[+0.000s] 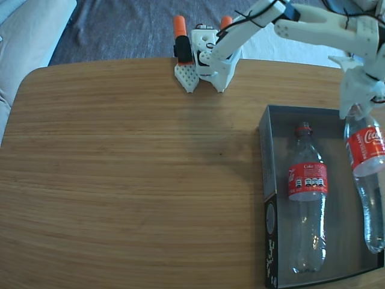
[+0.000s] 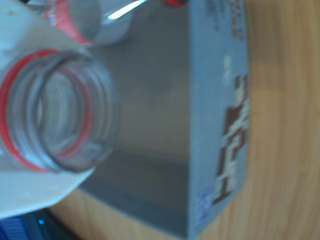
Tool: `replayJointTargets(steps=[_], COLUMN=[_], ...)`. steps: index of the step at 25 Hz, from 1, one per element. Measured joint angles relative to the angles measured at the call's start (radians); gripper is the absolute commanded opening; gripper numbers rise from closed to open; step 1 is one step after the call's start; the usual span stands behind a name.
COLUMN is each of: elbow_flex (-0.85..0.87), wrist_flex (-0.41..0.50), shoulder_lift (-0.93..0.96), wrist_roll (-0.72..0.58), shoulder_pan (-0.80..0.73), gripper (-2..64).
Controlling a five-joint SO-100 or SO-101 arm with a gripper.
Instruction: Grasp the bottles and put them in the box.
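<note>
The box (image 1: 281, 135), grey inside with a black printed side, sits at the table's right edge in the fixed view. One clear bottle (image 1: 307, 205) with a red label and red cap lies flat in its left half. My gripper (image 1: 356, 107) is shut on the neck of a second bottle (image 1: 368, 180), which hangs tilted over the box's right half. I cannot tell whether its base touches the floor. The wrist view looks down the held bottle (image 2: 55, 115), past a white finger (image 2: 35, 192), onto the box floor (image 2: 150, 100) and the lying bottle (image 2: 85, 20).
The arm's white base (image 1: 207, 60) with orange parts stands at the table's far edge. The wooden table (image 1: 132, 180) stretches left of the box. A pale cushion (image 1: 30, 30) lies beyond the table's far left corner.
</note>
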Motion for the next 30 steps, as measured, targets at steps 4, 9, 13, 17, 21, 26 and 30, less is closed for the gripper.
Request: replayJointTargets(steps=[4,9,13,17,21,26,30], elbow_flex=[-0.087,-0.173,-0.187,-0.187,-0.187,-0.187,-0.187], wrist_flex=[0.0,0.0,0.0,0.0,0.0,0.0,0.0], shoulder_lift=[-0.092,-0.175,-0.198,-0.229,-0.256,-0.291,-0.321], wrist_roll=[0.0,0.0,0.0,0.0,0.0,0.0,0.0], shoulder_pan=[0.014,0.026,0.054,0.055,0.052,0.055,0.055], gripper=[0.0,0.0,0.0,0.0,0.0,0.7,0.7])
